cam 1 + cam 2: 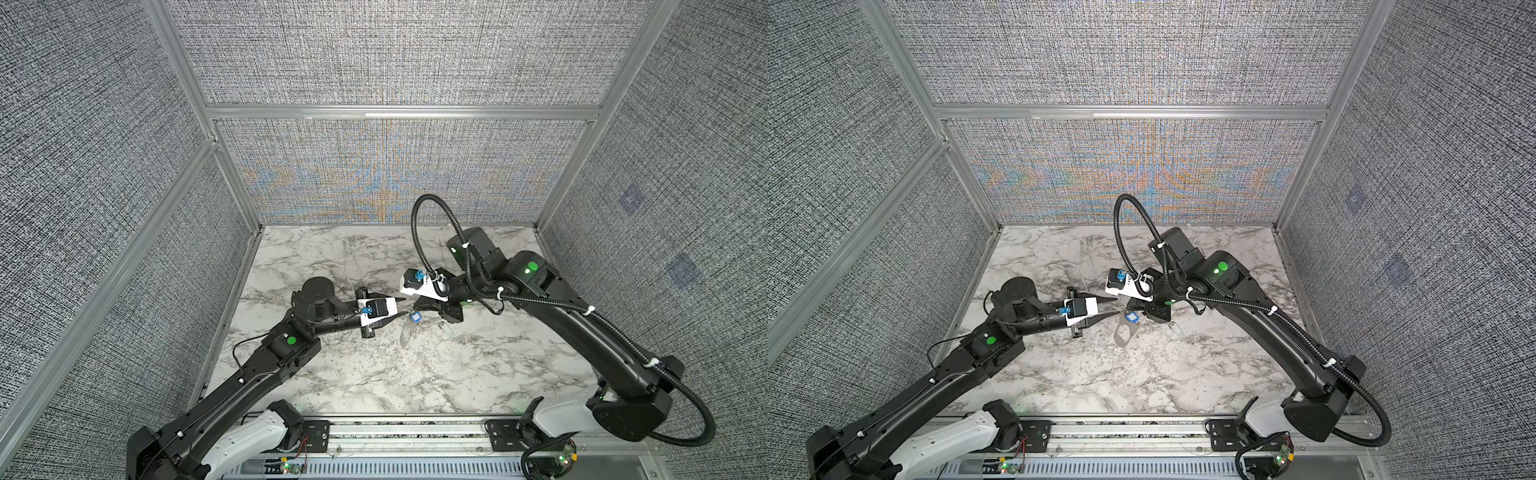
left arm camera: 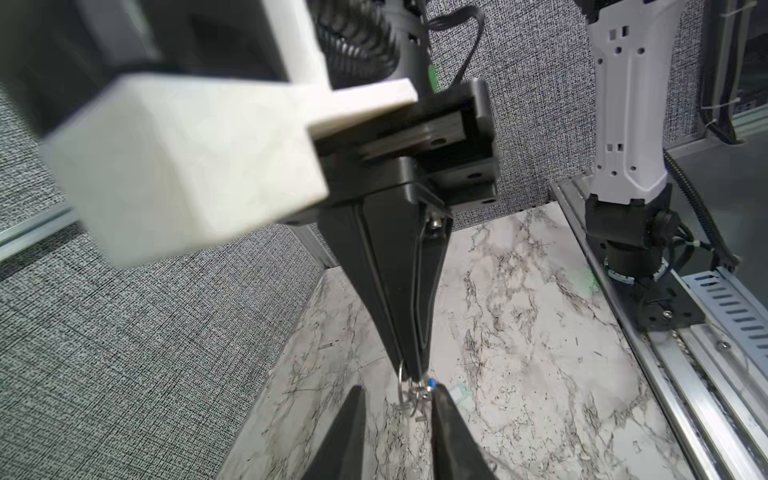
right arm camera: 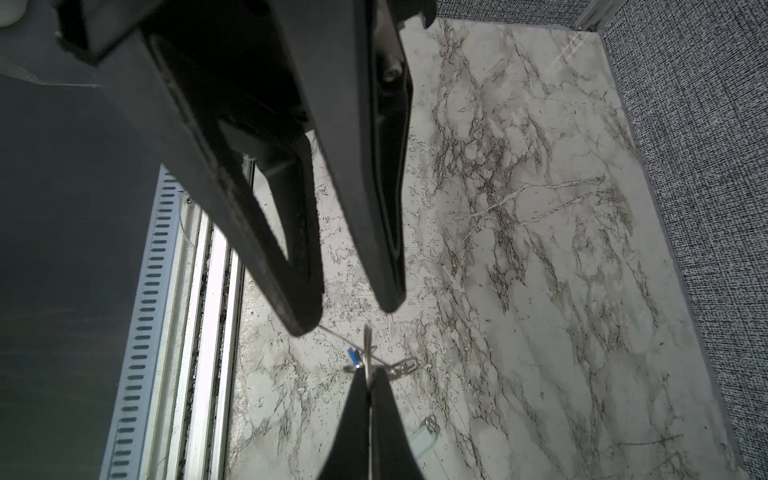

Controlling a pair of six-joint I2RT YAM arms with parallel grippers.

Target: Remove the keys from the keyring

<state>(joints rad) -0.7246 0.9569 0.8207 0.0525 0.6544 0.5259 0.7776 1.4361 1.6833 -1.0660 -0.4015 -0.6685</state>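
Keyring: a thin metal ring (image 3: 367,345) is standing on edge, sticking straight out past the right fingers' tips toward the gap between the left fingers, well above the worktop (image 1: 374,374).
Blue tag: a small flat plastic rectangle (image 1: 1131,318) with a white face is hanging just below the right fingers' tips; in the right wrist view only its blue edge (image 3: 353,356) is showing, beside the ring.
Dark-grey plate: a flat oblong piece (image 1: 1119,341) with a large oval hole is dangling under the blue tag. Its long axis is running away from the right fingers' tips and down toward the front rail, passing in front of the left fingers' tips.
Chain links: a short run of shiny metal links (image 3: 401,368) is bunching just beside the right fingers' tips.
Right fingers: the black tapered pair (image 3: 353,415) is pressing together and pinching the ring at the very tips.
Left fingers: the black wedge-shaped pair (image 3: 301,286) is standing apart, pointing at the right fingers tip to tip. The ring and links are hanging in line with the gap, and I cannot tell whether either finger is touching them.
Pale oblong piece: a whitish tab (image 3: 422,438) with a small metal loop is lying flat on the marble-patterned worktop, under the right fingers and apart from the bunch.
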